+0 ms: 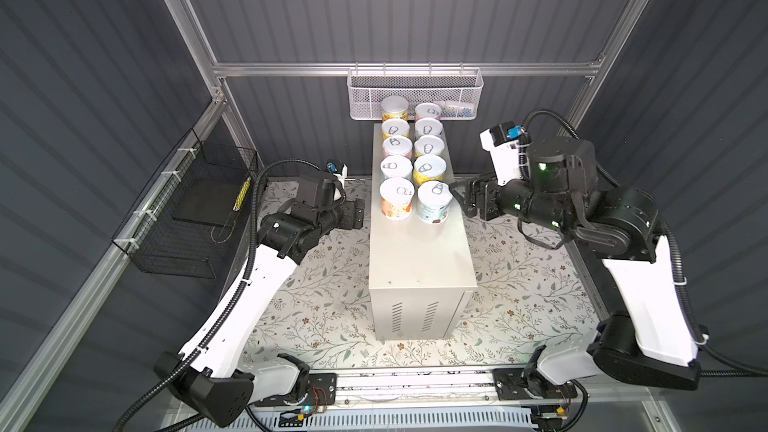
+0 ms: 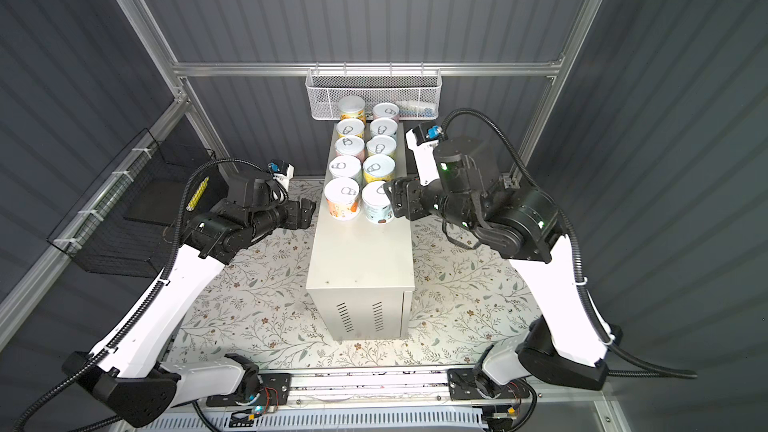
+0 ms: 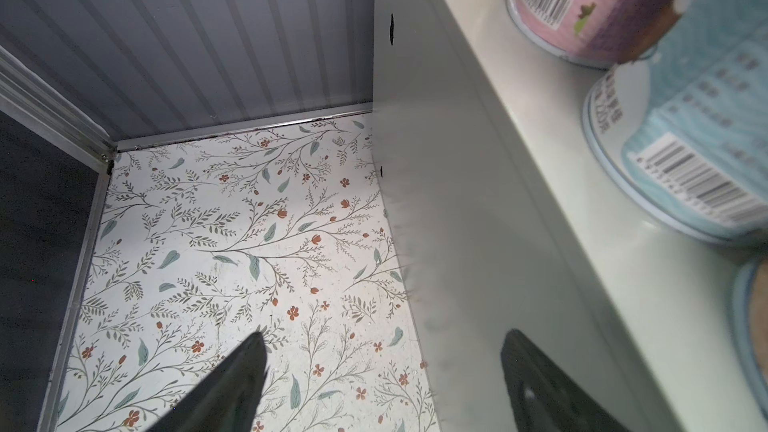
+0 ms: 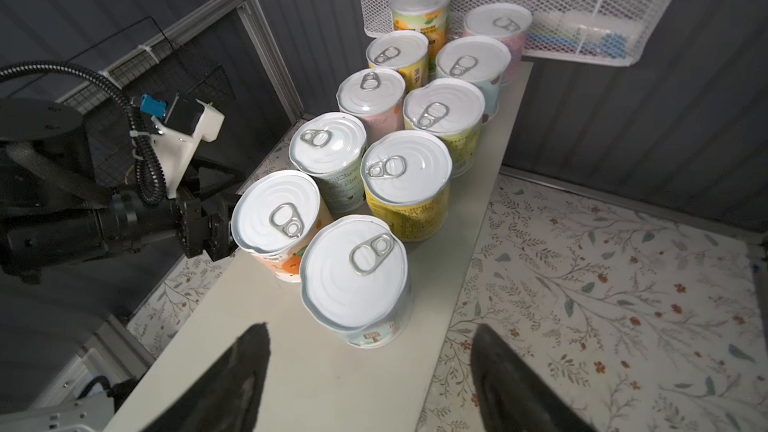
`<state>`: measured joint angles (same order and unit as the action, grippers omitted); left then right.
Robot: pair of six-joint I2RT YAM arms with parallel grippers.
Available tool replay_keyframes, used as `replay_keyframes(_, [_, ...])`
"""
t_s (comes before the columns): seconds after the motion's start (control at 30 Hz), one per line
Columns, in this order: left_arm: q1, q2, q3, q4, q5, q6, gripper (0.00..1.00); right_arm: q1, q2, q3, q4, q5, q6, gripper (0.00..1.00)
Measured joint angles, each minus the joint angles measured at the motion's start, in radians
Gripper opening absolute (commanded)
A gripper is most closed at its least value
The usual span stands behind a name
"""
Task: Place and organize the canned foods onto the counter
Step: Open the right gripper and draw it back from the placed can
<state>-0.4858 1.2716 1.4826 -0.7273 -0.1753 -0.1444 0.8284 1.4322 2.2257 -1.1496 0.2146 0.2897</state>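
Top views, counter: the counter (image 1: pixel 419 255) is standing lengthwise in the middle of the floral floor (image 1: pixel 324 284), and it is showing in both top views.
Top views, canned foods: the canned foods (image 1: pixel 411 155) are standing upright in two rows of five, running from mid-top to the counter's far edge.
Top views, left gripper: the left gripper (image 1: pixel 359 213) is hanging just beside the counter's left long edge, level with the orange-labelled can (image 1: pixel 397 201) at the near end of the left row.
Top views, right gripper: the right gripper (image 2: pixel 392 201) is reaching in at the right long edge, just beside the nearest pale-blue can (image 2: pixel 376 205).
Top views, baskets: the white mesh basket (image 1: pixel 415 95) is hanging above the counter's far edge, and the black wire basket (image 1: pixel 187 218) is hanging on the left wall.
Left wrist view, tool: the left gripper's fingers (image 3: pixel 237 384) are standing wide apart, gripping nothing, with the floor and the counter's side wall (image 3: pixel 449 201) showing between them.
Left wrist view, cans: a pink can (image 3: pixel 582 6) is standing close to the left long edge.
Right wrist view, tool: the right gripper's fingers (image 4: pixel 245 367) are standing wide apart, clamping nothing.
Right wrist view, cans: the nearest pale-blue can is standing just ahead of the tips, by the right long edge.
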Motion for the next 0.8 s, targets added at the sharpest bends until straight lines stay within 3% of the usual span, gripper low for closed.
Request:
replay_keyframes(0.23, [0.0, -0.045, 0.014, 0.011, 0.019, 0.0, 0.86, 0.0, -0.09, -0.197, 0.104, 0.037, 0.029, 0.64])
replay_keyframes(0.8, [0.0, -0.039, 0.047, 0.053, 0.128, -0.008, 0.85, 0.0, -0.134, -0.4, 0.194, -0.037, 0.093, 0.59])
